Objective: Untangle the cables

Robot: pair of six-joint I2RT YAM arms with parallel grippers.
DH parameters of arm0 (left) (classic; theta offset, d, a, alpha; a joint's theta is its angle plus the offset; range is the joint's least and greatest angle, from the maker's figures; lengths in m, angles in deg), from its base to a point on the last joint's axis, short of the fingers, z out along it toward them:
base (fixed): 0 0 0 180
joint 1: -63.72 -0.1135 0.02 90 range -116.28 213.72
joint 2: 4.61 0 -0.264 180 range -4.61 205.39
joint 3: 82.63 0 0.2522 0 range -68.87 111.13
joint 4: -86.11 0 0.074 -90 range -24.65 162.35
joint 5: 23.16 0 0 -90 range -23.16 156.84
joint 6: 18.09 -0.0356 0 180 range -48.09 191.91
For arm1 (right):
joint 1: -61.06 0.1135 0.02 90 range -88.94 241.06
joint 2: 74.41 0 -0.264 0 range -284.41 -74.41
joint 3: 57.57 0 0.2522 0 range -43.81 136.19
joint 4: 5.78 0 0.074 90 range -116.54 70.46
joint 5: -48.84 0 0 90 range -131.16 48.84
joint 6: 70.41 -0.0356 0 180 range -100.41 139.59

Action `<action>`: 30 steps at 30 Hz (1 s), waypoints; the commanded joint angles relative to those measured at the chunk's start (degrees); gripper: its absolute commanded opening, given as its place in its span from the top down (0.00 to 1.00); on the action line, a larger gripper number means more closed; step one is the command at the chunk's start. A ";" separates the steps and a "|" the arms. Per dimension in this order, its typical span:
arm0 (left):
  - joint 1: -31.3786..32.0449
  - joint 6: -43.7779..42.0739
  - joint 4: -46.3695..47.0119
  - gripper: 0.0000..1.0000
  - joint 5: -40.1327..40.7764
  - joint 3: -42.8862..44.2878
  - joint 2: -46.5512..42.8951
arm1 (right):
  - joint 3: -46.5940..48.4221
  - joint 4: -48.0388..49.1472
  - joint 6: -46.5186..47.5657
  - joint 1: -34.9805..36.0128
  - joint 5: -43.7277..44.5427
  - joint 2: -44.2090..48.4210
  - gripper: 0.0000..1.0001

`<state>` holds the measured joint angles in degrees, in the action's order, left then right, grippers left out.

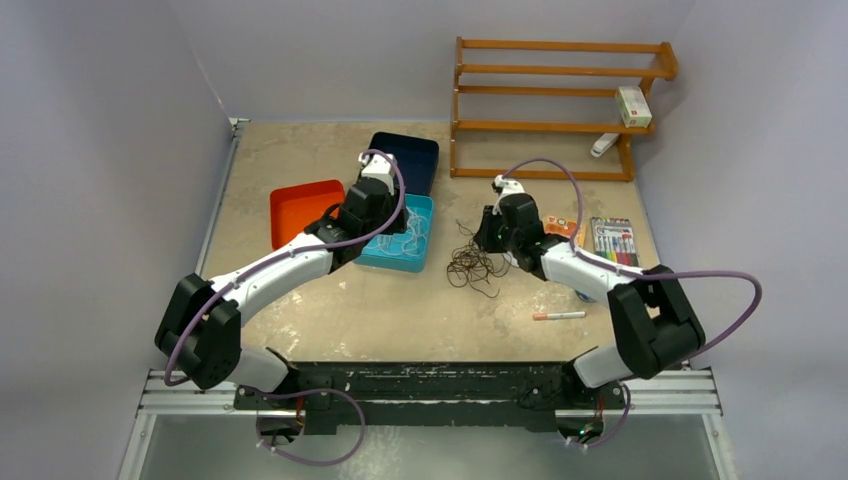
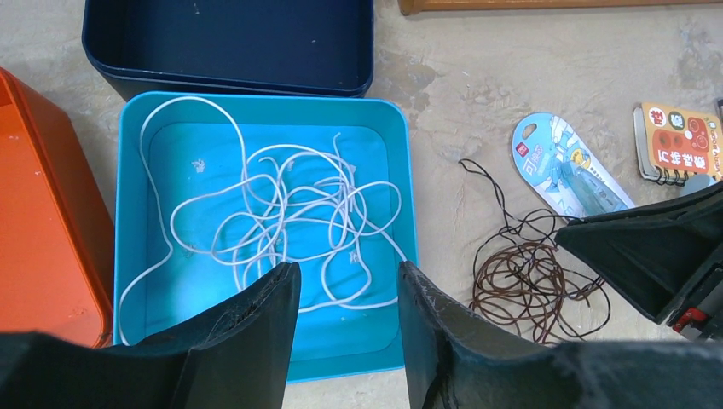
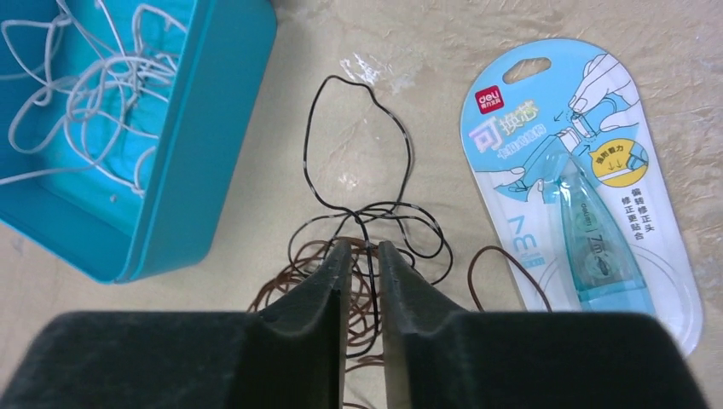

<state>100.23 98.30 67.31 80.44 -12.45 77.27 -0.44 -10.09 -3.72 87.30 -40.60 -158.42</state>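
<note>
**Grippers over two bundles of cables**

Closest to the right wrist camera, the right gripper [image 3: 364, 249] has its fingers nearly together, with only a narrow slot between them. One black strand of the dark cables [image 3: 294, 268] runs through that slot. Whether the strand is pinched cannot be told. The dark cables lie in a loose brown and black heap on the bare counter [image 3: 409, 51], between the blue tray [image 3: 205, 153] and a packet of correction tape [image 3: 580, 196]. One black loop reaches out from the heap toward the far side.

The left gripper [image 2: 348, 271] is partly open and holds nothing. It hangs over the near edge of the blue tray, and the white cables [image 2: 281, 209] lie in loose curls inside that tray. An orange tray [image 2: 43, 213] sits just beside the blue one on its left, and a navy tray [image 2: 230, 43] stands right behind it.

Seen from above, the dark heap lies near the middle of the counter, just right of the blue tray, with the right gripper at its far edge. A pen [image 1: 558, 316] lies nearer the arm bases. A pack of markers [image 1: 613, 240] lies to the right, and a wooden rack [image 1: 550, 127] stands at the back.
</note>
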 commanded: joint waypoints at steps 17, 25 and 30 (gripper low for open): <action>0.23 0.51 25.43 0.49 -12.72 -6.50 -4.12 | 4.36 4.77 3.44 -0.14 0.60 18.53 1.00; 0.40 4.14 36.65 0.43 -19.23 -8.61 -3.40 | 5.74 4.66 1.00 -0.14 -0.11 21.88 1.00; 0.39 4.16 39.01 0.43 -19.34 -9.24 -4.55 | 5.14 8.10 4.36 -0.14 -6.93 23.20 1.00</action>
<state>100.49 101.54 99.07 63.13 -20.99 75.02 2.47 -5.96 -1.71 87.30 -42.20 -137.21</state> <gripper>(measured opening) 0.566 0.007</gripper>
